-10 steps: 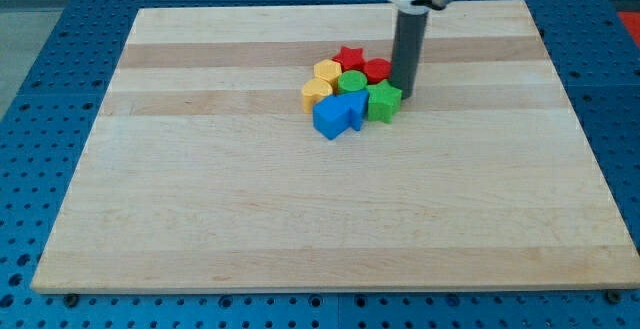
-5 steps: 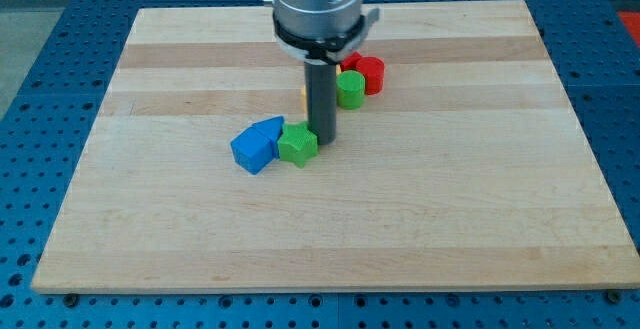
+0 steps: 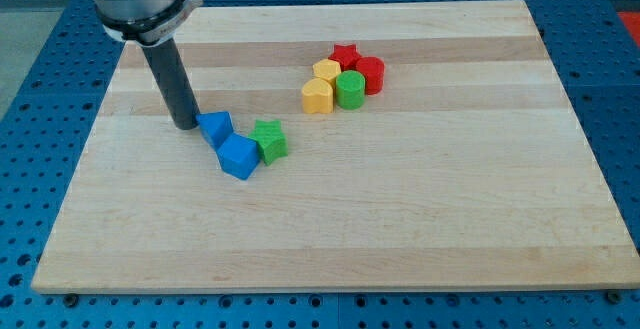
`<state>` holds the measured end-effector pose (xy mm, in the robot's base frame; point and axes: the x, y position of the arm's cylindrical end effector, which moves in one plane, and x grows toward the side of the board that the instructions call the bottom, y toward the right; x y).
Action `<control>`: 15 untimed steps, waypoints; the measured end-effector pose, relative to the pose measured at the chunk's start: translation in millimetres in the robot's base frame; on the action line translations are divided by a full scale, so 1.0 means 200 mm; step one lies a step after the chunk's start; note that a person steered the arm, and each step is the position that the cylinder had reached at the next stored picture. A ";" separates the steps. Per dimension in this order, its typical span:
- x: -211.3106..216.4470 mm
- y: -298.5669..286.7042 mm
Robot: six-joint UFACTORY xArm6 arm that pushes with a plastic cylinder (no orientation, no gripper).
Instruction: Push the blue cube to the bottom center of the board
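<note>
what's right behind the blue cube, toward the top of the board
Another blue block touches the blue cube on its upper-left; my tip stands just left of that block. The cube hides the block's lower edge.

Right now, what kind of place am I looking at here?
Probably a robotics lab bench. A wooden board lies on a blue perforated table of the kind used for test rigs, small coloured blocks such as a blue cube are scattered on it, and my tip rests just left of them.
</note>
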<state>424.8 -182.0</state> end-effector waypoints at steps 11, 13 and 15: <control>0.51 0.59; 0.46 0.79; 0.68 0.95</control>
<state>560.1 7.1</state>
